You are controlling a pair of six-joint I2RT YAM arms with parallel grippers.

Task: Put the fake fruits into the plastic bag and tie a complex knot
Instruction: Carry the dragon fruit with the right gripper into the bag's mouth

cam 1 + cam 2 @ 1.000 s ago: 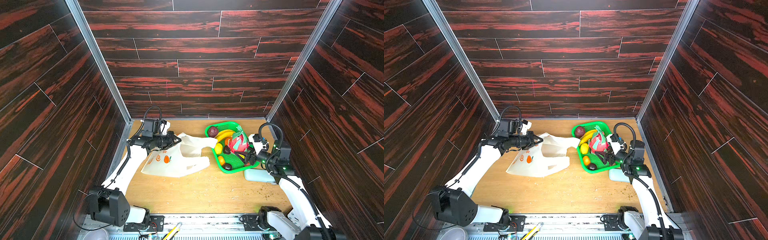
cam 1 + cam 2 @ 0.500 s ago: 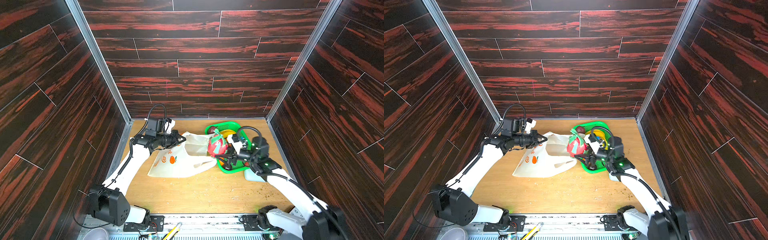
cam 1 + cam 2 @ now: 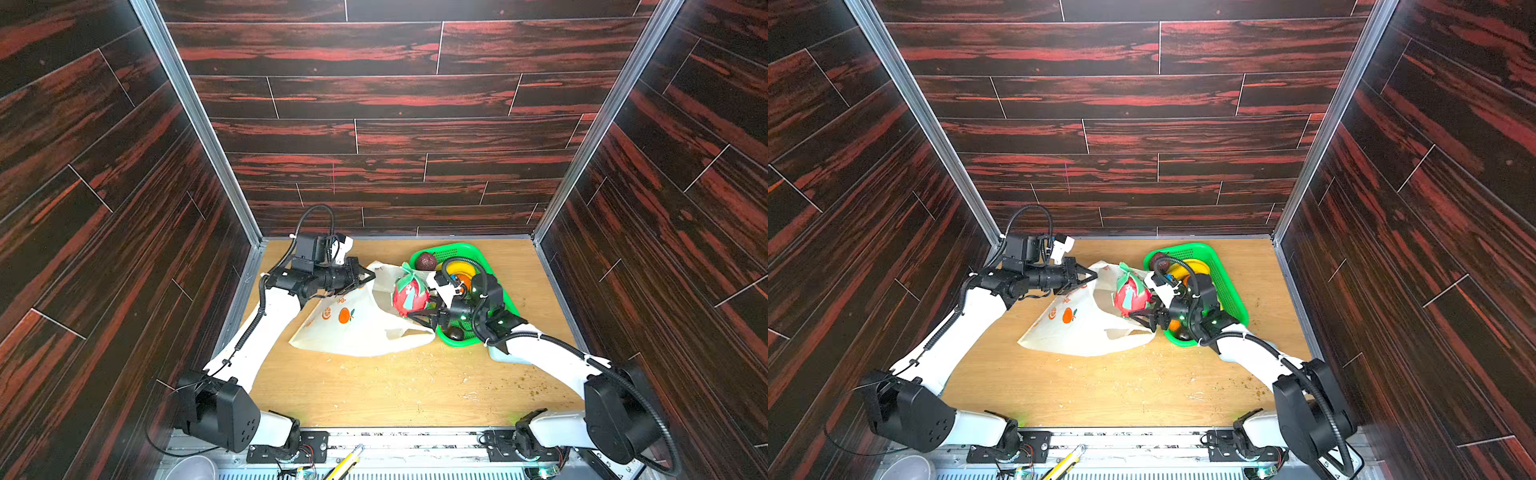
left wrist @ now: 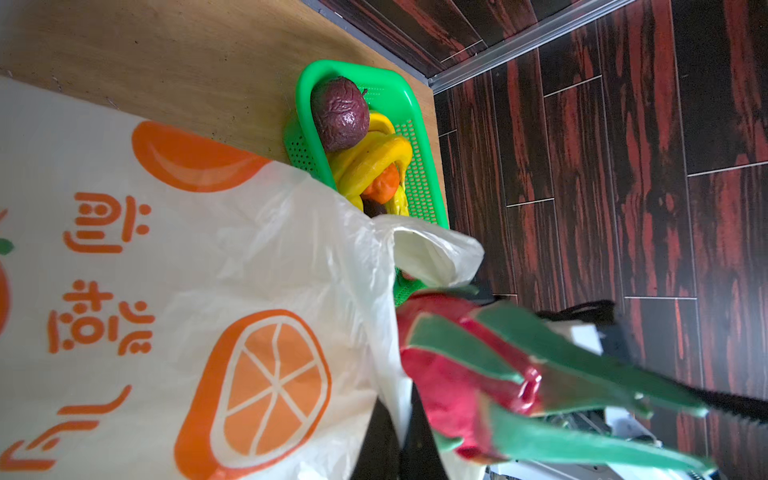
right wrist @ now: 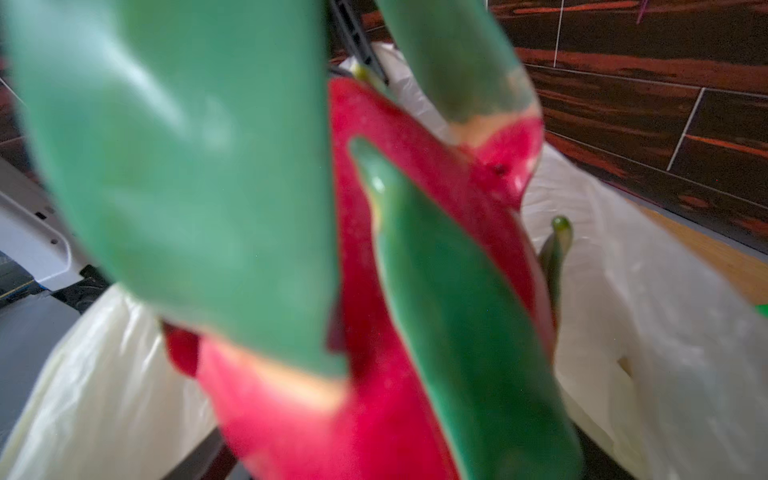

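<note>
While the left gripper (image 3: pixel 368 276) is clenched on an upper edge of the bag (image 3: pixel 353 328) and holds that side up off the worktop (image 3: pixel 395 386), the right gripper (image 3: pixel 422 311) grasps the dragon fruit (image 3: pixel 409 293), its jaws spread wide around the body. In both top views the fruit hangs right at the bag's raised mouth, between the bag and the basket (image 3: pixel 478 253); whether it has crossed the rim cannot be told, though the right wrist view shows pale film on both sides of it. The rest of the bag lies flat and slack on the worktop, and no fruit shows inside it, so the job looks to be at its start, with this as the first piece going in. Other fruit lie in the basket: a purple ball (image 4: pixel 340 114), the bananas (image 4: pixel 374 162), an orange (image 4: pixel 384 187) and a dark ball (image 3: pixel 455 333) at the near end. Those all have to be carried over, and after that the handles have to be gathered and tied; no knot has been begun. With only one side of the mouth lifted, the opening looks narrow for so bulky a fruit.
</note>
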